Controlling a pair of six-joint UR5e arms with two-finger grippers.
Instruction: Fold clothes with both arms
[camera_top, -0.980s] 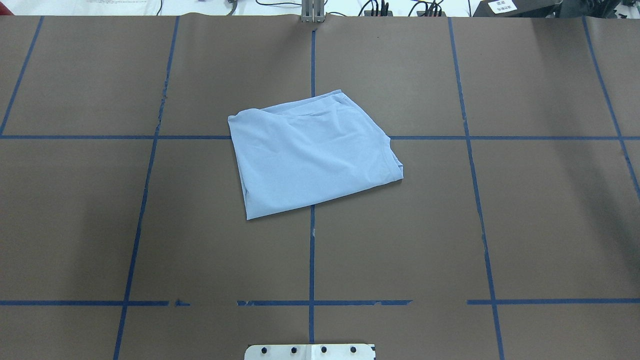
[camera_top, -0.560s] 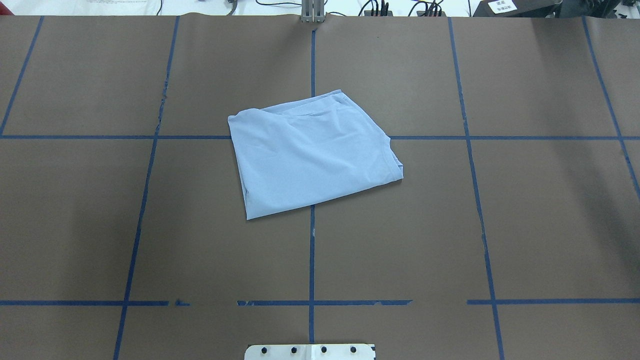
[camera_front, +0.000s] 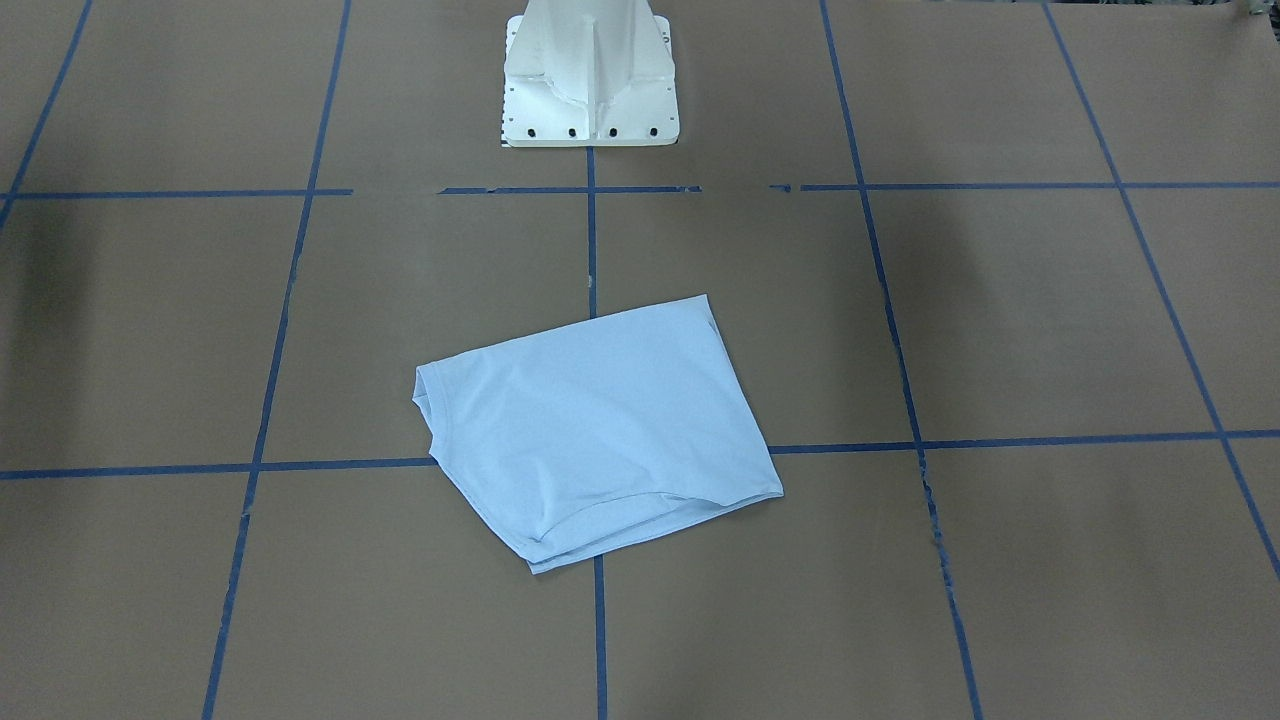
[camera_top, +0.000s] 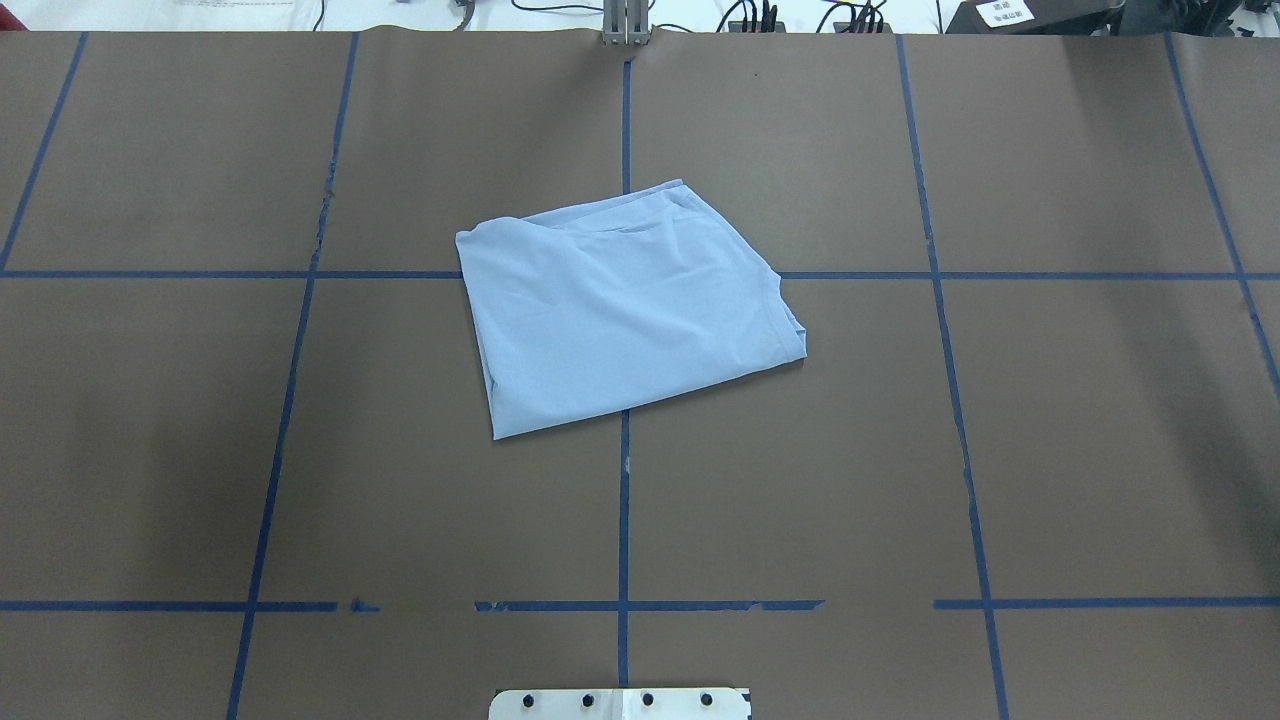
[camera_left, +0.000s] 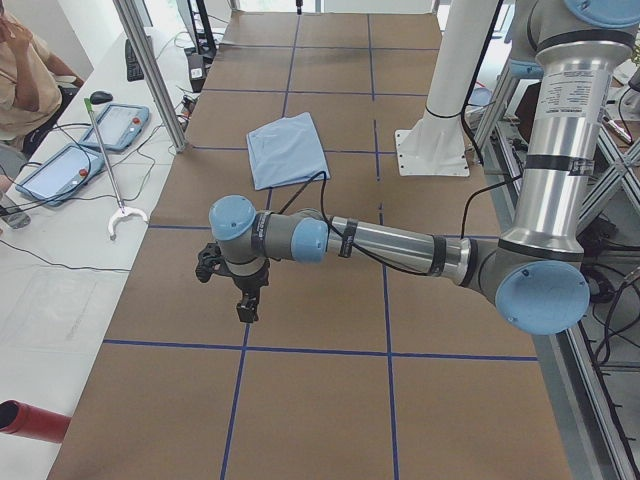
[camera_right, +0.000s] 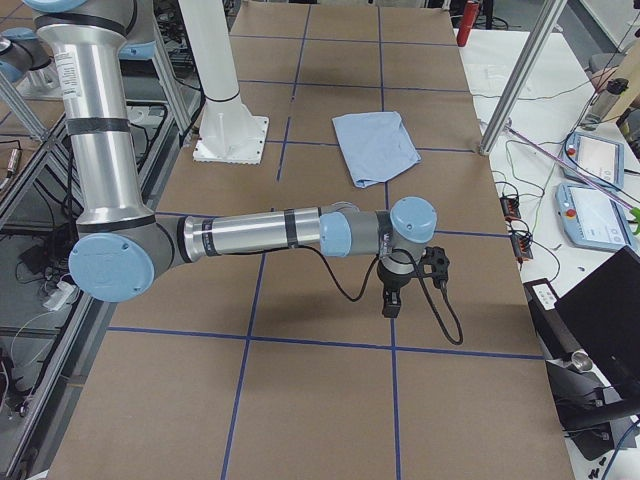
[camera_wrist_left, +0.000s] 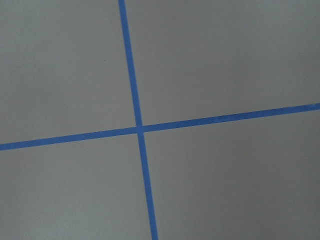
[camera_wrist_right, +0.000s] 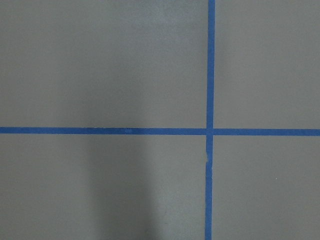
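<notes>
Folding looks done: the t-shirt (camera_top: 620, 310) lies compactly folded on the counter (camera_top: 1000, 450), well apart from the jaws of the left arm (camera_left: 390, 240) and right arm (camera_right: 250, 233), and those are open.

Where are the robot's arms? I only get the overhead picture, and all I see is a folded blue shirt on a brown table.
Observer: Both sit beyond your picture's sides. The left arm stretches out level above the table, well clear of the light blue t-shirt.
Operator: And the other one?
Observer: The right arm does the same at the opposite end, the right gripper pointing down.
Operator: Is it holding anything?
Observer: Its wrist camera shows only brown table and crossing blue tape, no cloth.
</notes>
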